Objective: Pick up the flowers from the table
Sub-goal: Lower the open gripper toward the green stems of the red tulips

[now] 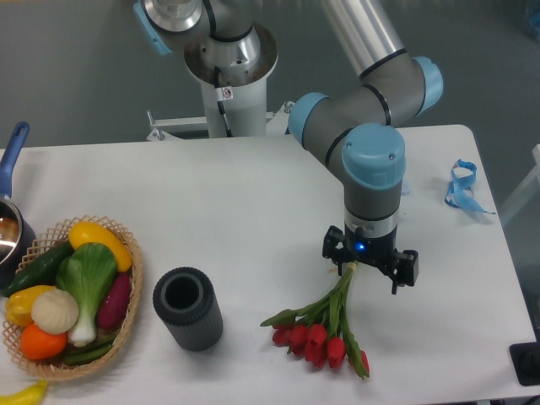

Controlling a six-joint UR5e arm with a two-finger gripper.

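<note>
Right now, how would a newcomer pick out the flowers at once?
On the white table, look just below the gripper near the front edge. The flowers lie there: red closed buds on long green stems, unlike the black cylinder and the vegetable basket to the left.

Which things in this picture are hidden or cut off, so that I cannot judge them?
- Upper stem ends of the flowers: covered by the gripper.
- Pot: cut by the left edge.
- Yellow item: cut by the bottom edge.
</note>
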